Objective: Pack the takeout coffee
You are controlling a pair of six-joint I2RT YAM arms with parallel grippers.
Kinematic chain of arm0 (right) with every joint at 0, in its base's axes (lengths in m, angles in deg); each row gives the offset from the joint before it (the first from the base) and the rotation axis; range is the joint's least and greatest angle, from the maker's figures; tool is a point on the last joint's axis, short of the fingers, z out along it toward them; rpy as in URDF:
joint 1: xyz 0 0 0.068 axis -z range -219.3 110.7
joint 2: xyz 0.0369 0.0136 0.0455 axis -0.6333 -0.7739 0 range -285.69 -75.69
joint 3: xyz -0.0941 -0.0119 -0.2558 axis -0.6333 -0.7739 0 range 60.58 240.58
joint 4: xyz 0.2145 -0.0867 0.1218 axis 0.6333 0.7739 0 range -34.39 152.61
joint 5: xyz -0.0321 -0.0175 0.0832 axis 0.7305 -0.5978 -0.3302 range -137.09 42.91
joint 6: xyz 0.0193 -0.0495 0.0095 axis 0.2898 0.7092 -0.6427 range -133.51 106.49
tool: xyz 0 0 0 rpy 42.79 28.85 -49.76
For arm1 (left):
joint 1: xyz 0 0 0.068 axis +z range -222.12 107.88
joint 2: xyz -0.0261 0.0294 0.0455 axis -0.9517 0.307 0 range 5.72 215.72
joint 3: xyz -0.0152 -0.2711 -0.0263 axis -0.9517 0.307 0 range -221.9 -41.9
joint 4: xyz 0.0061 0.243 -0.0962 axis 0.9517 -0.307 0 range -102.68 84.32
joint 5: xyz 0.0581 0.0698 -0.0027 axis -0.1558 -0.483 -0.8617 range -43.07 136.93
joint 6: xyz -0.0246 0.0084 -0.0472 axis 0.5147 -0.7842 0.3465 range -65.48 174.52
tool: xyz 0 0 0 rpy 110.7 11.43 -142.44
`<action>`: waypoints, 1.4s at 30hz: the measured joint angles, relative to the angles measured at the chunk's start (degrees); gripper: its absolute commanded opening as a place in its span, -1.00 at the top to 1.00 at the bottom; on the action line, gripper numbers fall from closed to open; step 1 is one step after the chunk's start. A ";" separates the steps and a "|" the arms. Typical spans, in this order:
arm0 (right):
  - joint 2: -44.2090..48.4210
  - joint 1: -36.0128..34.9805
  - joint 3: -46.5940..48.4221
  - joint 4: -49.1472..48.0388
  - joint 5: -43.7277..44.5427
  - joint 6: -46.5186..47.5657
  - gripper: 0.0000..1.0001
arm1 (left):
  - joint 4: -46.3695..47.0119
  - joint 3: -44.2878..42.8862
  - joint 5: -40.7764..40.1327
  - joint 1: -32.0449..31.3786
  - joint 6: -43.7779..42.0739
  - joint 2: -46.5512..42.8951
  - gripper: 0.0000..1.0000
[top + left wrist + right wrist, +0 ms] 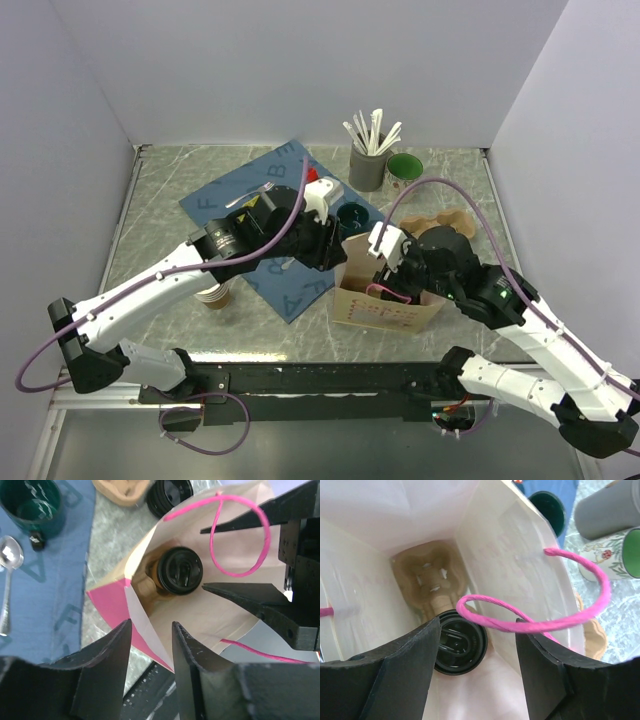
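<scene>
The takeout coffee (458, 649), its black lid up, sat at the bottom of the open paper bag (385, 308), upright in one cup slot of a pulp cup carrier (427, 572) that lay in the bag; the carrier's far slot was bare. The right gripper (477, 625) hung in the bag's mouth above the cup with its fingers spread wide and nothing between them but a pink cord handle (580, 611) looping across. The left gripper (151, 625) stood at the bag's near corner, its fingers a narrow gap apart with the bag's rim running between them; I could not tell whether they touched the paper. On the blue placemat (55, 605) beside the bag stood a dark green mug (32, 505), with a spoon (7, 562) near it.
</scene>
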 measured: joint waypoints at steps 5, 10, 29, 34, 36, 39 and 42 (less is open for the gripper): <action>-0.02 0.44 1.33 0.04 0.44 -0.87 -0.29 | -0.17 -2.93 -1.73 0.79 -1.53 0.66 0.05; -0.11 0.63 2.43 0.46 0.48 -1.75 -0.21 | -0.17 -3.80 -2.89 1.18 -2.84 0.79 0.03; 1.49 0.79 10.86 5.20 2.82 -5.64 -0.09 | 0.09 -4.66 -3.69 1.81 -5.70 1.55 -0.02; 1.84 0.79 13.55 5.86 1.70 -7.41 -0.09 | 0.28 -5.01 -3.72 1.81 -5.73 1.66 -0.03; 1.81 0.79 15.34 6.47 0.76 -8.28 -0.10 | 0.31 -5.14 -3.74 1.81 -5.75 1.66 -0.04; 1.49 0.79 17.81 6.69 -2.25 -9.46 -0.10 | 0.46 -5.33 -3.74 1.81 -5.73 1.66 -0.04; 1.49 0.79 19.87 6.62 -5.20 -10.60 -0.11 | 0.63 -5.51 -3.74 1.86 -5.73 1.66 -0.06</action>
